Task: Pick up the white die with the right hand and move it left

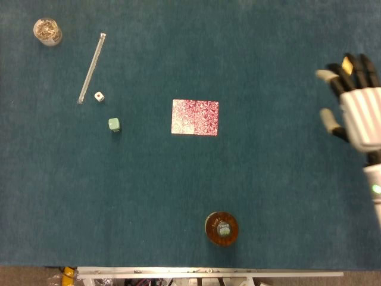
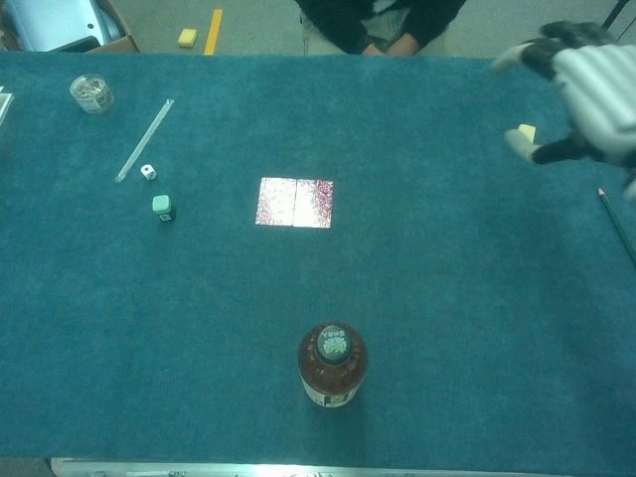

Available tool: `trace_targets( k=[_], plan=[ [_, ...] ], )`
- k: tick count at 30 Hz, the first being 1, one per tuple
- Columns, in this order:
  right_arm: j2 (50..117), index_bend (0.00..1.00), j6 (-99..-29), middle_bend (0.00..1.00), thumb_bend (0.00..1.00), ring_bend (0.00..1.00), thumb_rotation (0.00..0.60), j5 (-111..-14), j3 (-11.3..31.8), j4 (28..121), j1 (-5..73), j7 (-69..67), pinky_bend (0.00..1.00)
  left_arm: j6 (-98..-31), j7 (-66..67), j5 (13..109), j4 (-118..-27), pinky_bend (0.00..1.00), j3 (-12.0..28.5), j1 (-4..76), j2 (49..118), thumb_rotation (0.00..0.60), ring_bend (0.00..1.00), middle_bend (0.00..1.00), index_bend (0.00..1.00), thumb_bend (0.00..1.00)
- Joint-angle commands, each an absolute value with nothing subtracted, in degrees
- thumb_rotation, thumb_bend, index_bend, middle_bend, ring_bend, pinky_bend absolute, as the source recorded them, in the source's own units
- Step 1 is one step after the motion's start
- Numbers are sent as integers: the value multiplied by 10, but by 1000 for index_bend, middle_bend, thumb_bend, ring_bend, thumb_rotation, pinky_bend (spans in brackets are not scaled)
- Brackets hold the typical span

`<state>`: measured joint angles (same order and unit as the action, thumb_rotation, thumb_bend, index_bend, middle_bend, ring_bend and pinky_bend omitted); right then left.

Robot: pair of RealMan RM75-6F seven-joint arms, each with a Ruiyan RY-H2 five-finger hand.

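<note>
You had the right hand (image 1: 360,113) released, fingers (image 1: 333,80) spread and holding nothing (far right edge); white die (image 1: 99,96) lay well left of those fingertips.

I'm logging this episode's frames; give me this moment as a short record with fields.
white die: small white die lying free on the blue cloth beside the clear plastic stick
green cube: small green cube just below the die
right hand: right hand far right, fingers spread, holding nothing
left hand: not in view
centre: patterned red card
</note>
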<state>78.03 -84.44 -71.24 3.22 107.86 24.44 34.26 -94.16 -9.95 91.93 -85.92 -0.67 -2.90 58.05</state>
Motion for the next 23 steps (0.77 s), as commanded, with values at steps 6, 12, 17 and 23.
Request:
trace_targets(
  k=[6,12,17,23],
  plan=[
    [726,236,-924,233,317,51,600,-754,-4,1118,165,335,7,-930,-86,923,-869,48,-5,-19,583,600,40,185,271,445],
    [702,248,-951,234,317,51,600,-769,-20,1130,123,321,7,-923,-77,926,-879,48,-8,-15,587,600,40,185,271,444],
    [697,251,-963,236,318,51,600,-788,-25,1133,99,310,7,-925,-69,930,-884,48,-9,-14,588,600,40,186,271,445],
    [695,251,-960,236,318,51,600,-803,-17,1132,87,304,7,-927,-66,930,-888,48,-10,-15,586,600,40,186,271,445]
  ],
)
